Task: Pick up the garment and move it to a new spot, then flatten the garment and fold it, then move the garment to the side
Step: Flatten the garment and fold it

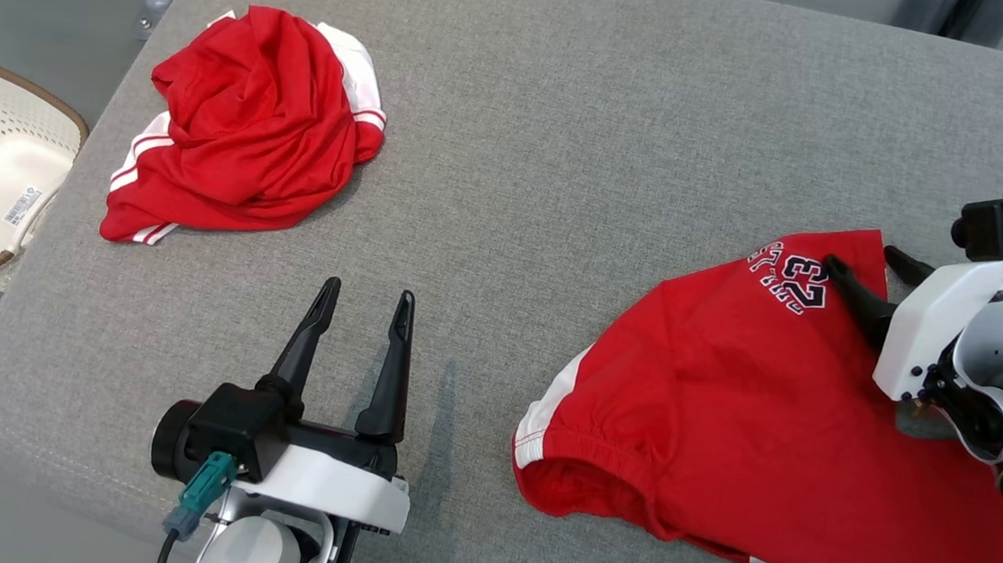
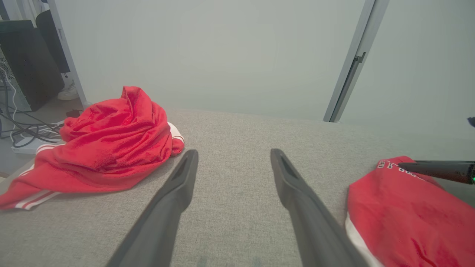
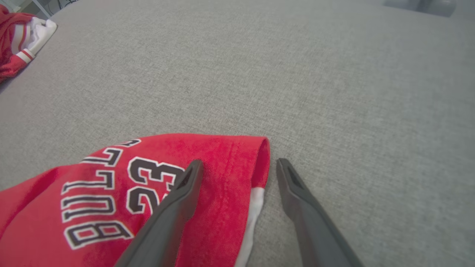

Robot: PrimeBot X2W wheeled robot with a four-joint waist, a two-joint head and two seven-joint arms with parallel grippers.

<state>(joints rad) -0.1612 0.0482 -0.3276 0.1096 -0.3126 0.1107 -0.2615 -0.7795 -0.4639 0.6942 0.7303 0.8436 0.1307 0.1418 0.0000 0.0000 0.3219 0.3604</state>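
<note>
So the big grey padded surface has the red shorts lying flat on my right side, waistband end toward the middle and the long way running off to my right. The crumpled red garment is well apart at the far left. My right gripper is clearly the nearer one: jaws spread wide, straddling the hem corner by the 23 print, one finger over fabric, the other over bare surface. Can't tell if it's touching. My left gripper hangs spread and empty over bare grey, near the waistband. I'd guess right closes on that edge
</note>
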